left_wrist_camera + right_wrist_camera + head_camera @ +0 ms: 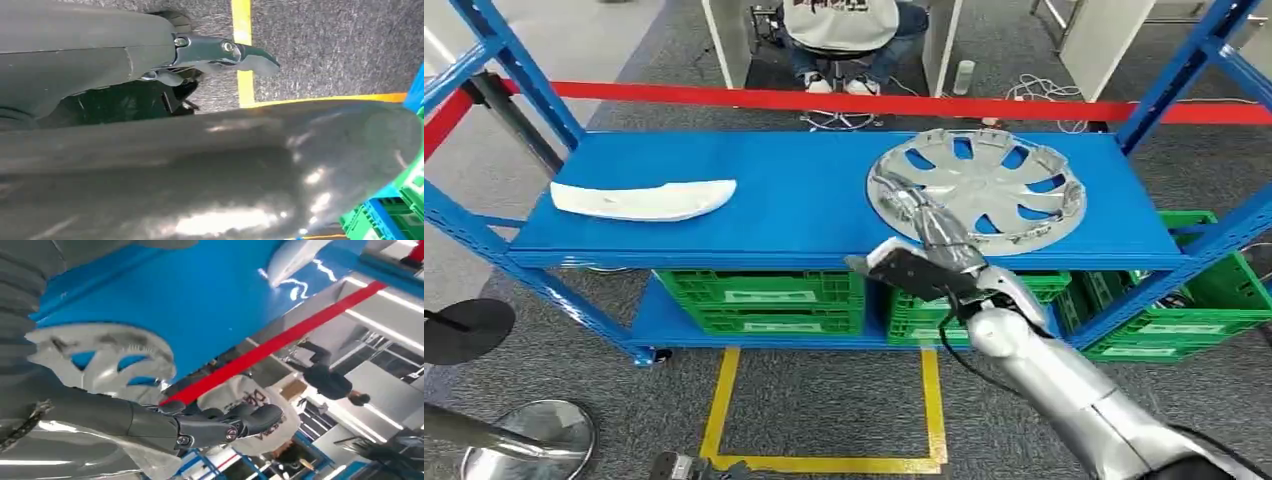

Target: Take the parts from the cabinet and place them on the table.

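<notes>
A silver hubcap [979, 185] lies flat on the right half of the blue shelf [794, 200]. A white curved part [644, 199] lies on the shelf's left side. My right hand [924, 218] reaches in over the shelf's front edge and hovers above the hubcap's near-left rim. In the right wrist view its dark fingers [225, 425] stretch out straight beside the hubcap [100, 357], not curled around it. My left hand [220, 52] hangs over the grey carpet with a finger extended and nothing in it.
Green crates [769, 300] fill the lower shelf, with more to the right [1194, 315]. Blue uprights [1169, 85] frame the shelf. A red barrier tape [824, 100] runs behind it, and a person [839, 30] sits beyond. Yellow floor lines [824, 462] and round stand bases [469, 328] lie near me.
</notes>
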